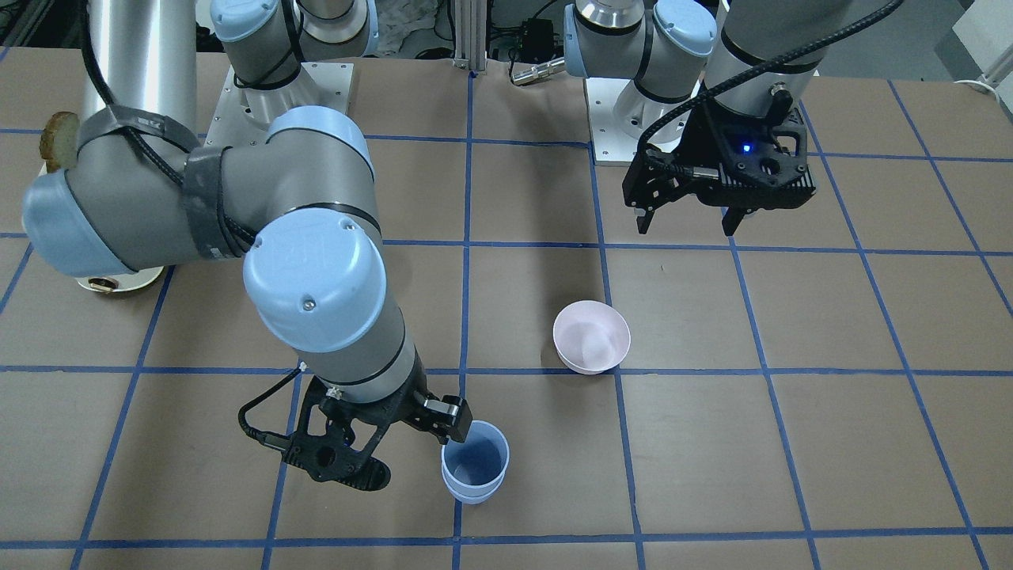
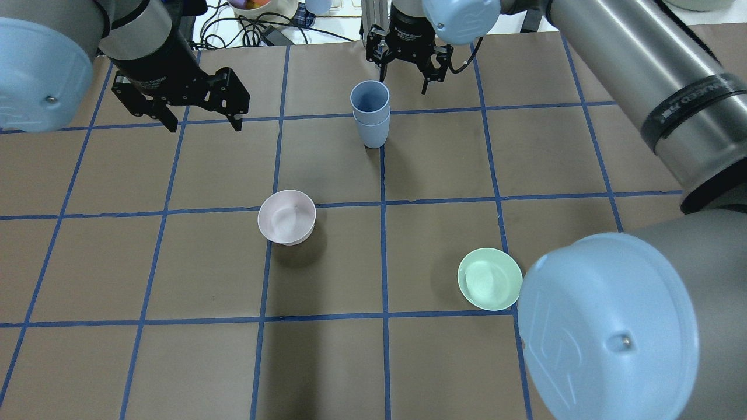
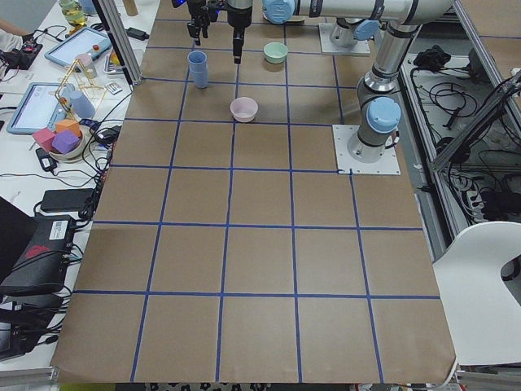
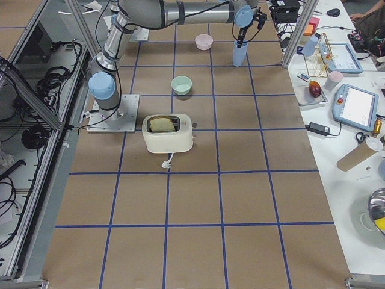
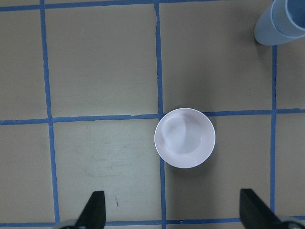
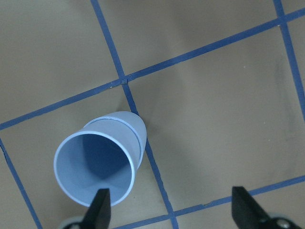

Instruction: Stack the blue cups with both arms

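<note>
1. Because the two blue cups stand one inside the other, upright on the table at a crossing of the blue tape lines, I judge the stacking to be done or almost done.
2. The right gripper hangs above the stack, its jaws spread wide and with nothing between them. I cannot tell if one finger touches the upper rim.
3. The left gripper hovers well apart from the cups, its jaws also spread and empty, with the pink bowl below its camera.
4. The cups look like thin, smooth plastic: probably light, quite stiff, a little slippery. The tall narrow stack may tip from a small push.
5. If a new hold is needed, I would pinch the upper cup's wall at the rim, one finger inside, with a gentle squeeze.
6. The mint green bowl lies far from the stack.
</note>
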You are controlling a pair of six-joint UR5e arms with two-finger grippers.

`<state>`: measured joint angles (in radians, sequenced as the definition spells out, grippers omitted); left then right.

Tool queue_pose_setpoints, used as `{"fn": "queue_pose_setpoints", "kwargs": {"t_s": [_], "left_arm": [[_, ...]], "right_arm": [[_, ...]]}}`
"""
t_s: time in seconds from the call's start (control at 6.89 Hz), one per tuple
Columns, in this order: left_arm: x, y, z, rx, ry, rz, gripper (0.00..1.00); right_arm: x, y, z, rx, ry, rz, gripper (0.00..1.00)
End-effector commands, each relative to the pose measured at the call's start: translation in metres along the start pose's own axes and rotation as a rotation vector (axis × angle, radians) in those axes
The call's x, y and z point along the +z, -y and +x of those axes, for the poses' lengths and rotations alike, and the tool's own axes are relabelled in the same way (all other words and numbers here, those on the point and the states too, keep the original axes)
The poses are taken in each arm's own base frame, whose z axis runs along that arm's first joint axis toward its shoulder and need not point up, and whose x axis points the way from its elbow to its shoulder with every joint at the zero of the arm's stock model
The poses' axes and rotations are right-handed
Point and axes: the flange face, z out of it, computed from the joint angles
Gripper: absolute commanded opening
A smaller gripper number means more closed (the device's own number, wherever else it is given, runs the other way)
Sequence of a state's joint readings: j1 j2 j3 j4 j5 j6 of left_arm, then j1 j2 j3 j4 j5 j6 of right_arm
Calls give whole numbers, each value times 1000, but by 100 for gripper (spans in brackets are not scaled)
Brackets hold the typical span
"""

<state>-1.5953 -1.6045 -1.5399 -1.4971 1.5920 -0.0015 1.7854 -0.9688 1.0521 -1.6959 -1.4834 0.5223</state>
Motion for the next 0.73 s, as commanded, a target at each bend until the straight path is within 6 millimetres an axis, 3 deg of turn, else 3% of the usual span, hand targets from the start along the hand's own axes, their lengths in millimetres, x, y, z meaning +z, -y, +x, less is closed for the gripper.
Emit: {"fn": "queue_pose_setpoints", "kwargs": {"t_s": [0.0,0.29,0.44,0.58], "left_arm": [[1,0,0,0,-1,-2,100],[4,2,1,6,-13,-9,100],[8,7,3,8,-65,-14,100],[8,7,3,20,-58,-15,100]], "right_arm": [[-34,5,47,-81,-39,-40,100],[-62,-7,102,-226,-92,-53,100],[-59,-25,133,-262,-110,-76,100],[-70,-42,167,-254,-120,-57,100]]}}
